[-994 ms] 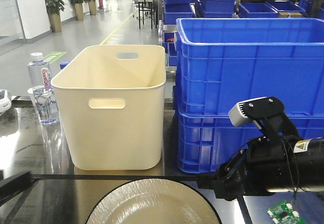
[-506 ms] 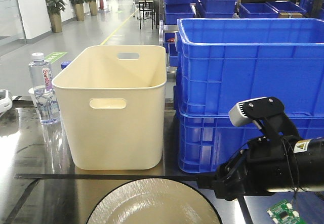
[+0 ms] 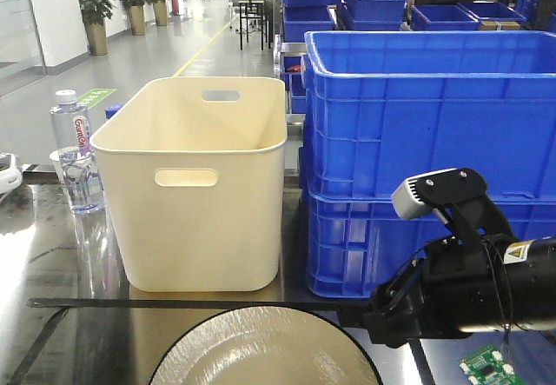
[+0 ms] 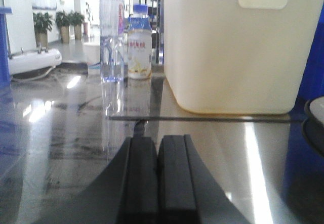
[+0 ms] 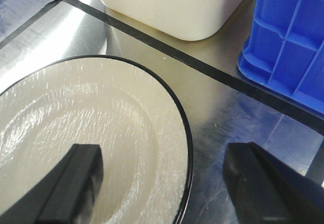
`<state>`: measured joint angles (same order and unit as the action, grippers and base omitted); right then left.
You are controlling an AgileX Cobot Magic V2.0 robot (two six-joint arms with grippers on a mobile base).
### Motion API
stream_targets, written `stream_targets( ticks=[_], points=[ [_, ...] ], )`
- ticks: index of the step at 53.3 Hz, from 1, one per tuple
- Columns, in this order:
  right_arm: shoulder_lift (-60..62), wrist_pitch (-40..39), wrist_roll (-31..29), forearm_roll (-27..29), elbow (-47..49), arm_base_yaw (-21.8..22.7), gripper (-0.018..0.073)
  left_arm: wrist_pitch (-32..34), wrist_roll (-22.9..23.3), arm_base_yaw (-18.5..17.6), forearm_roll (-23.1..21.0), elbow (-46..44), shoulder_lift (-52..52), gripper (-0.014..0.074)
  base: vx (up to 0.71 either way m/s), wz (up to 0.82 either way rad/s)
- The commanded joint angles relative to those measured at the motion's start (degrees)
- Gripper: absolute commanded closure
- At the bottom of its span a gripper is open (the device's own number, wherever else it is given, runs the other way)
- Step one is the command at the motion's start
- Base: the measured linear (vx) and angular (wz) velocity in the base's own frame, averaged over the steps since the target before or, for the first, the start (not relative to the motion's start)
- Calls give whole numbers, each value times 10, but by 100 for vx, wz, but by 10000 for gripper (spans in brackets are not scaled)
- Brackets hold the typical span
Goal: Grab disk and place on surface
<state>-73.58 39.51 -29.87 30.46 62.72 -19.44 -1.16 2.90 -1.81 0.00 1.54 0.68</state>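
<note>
**Right arm holding still by the plate rim, jaws open**

Disk = cream plate with black rim (image 5: 91,143), lying flat on the dark glossy desk (image 5: 223,133), just short of the black tape line (image 5: 202,67). Front view shows it at bottom centre, in front of the cream bin (image 3: 195,185).

Step, as I judge it: plate already set down, retreat. Right gripper (image 5: 167,183) has its jaws wide open, straddling the plate's right edge: one finger over the plate's inside, the other out over bare desk. No contact visible; whether the fingers are above rim height or level with it, cannot tell.

Next move likely takes the right gripper away to the right, leaving the plate where it lies. Thin low rim, glossy top: plate could slide if touched.

Left gripper (image 4: 158,178): jaws closed together, empty, low over the desk, well apart from the plate, pointing toward the water bottle (image 4: 112,37) and small drink bottle (image 4: 139,42).

Blue crates (image 3: 426,142) stacked right of the bin. Green circuit board (image 3: 486,366) at bottom right.
</note>
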Motion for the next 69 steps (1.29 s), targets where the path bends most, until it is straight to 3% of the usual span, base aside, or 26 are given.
stream_targets(
  ticks=[1, 45, 57, 62, 69],
  points=[
    [15, -25, -1, 12, 19, 1, 8, 54, 6, 0, -3, -10, -3, 605, 0, 0],
    [22, -35, 2, 1, 17, 1, 24, 46, 6, 0, 0, -10, -3, 603, 0, 0],
    [139, -147, 75, -47, -92, 1, 250, 46, 6, 0, 0, -10, -3, 603, 0, 0],
    [228, -216, 124, -100, -183, 11, 388, 46, 6, 0, 0, -10, -3, 603, 0, 0],
    [345, -231, 201, -195, -285, 69, 557, 46, 6, 0, 0, -10, -3, 603, 0, 0]
  ],
)
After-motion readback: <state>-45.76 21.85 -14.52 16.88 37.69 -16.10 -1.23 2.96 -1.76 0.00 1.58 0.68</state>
